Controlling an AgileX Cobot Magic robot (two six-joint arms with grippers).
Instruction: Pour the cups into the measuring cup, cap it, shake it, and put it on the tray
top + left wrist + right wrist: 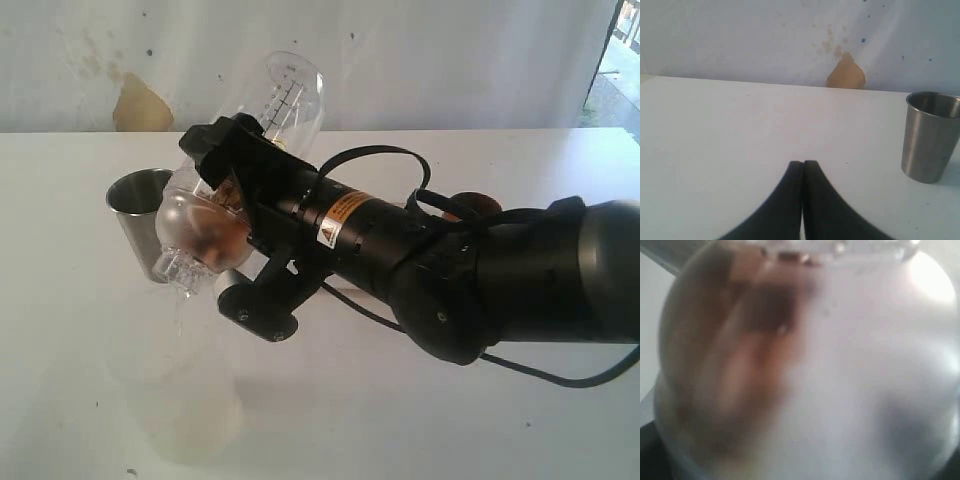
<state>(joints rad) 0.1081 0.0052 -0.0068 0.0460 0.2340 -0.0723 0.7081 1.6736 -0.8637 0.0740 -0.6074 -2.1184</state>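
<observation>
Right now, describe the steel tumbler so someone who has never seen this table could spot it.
On the white table, look left of the black right arm, just behind the tilted clear measuring cup it holds. The steel tumbler stands upright there, mouth open. It is the only shiny, opaque metal vessel; the measuring cup is see-through with graduation marks.

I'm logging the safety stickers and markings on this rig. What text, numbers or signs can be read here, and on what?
Nothing reads clearly.
Yellow label on the right arm: print too small to read.
Warning triangle beside it: a sign, no legible words.
Measuring cup: graduation lines; numbers unreadable.
Steel tumbler: no markings seen.
</observation>
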